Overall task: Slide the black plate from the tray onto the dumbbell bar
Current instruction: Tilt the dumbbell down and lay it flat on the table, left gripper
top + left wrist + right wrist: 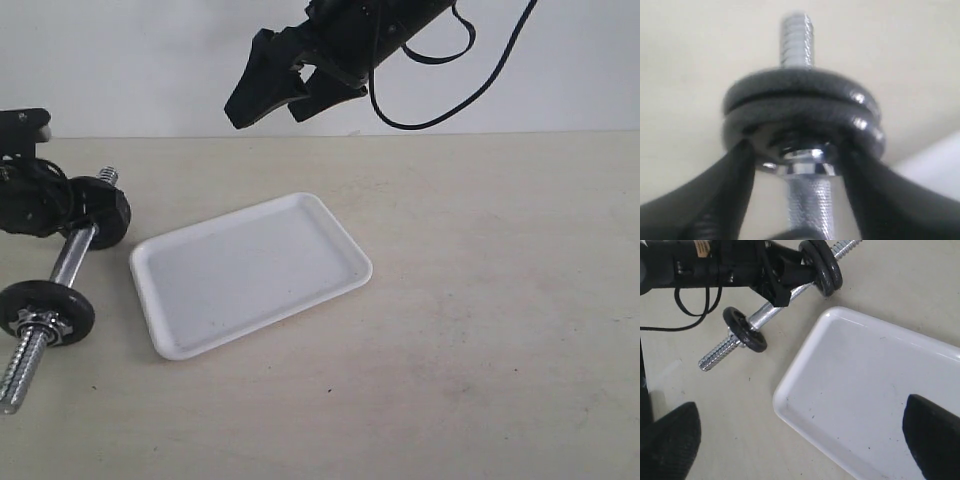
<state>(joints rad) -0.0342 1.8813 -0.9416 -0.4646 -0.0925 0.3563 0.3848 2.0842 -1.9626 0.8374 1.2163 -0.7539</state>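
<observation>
The dumbbell bar (72, 255) lies on the table at the far left. The black plate (800, 82) sits on its far threaded end, pressed against a like black disc (805, 117). My left gripper (797, 150) is open and straddles the bar just behind these discs. Its fingertips (742, 155) touch the inner disc's face, with gaps showing on both sides of the bar. The white tray (250, 270) holds nothing. Well above the tray's far edge hangs my right gripper (268, 112), wide open and empty.
Another black disc with a chrome star collar (45, 310) sits near the bar's near end, and bare thread sticks out beyond it. The left arm (715, 262) and its cable are held above the table. A black cable (440, 90) loops under the right arm.
</observation>
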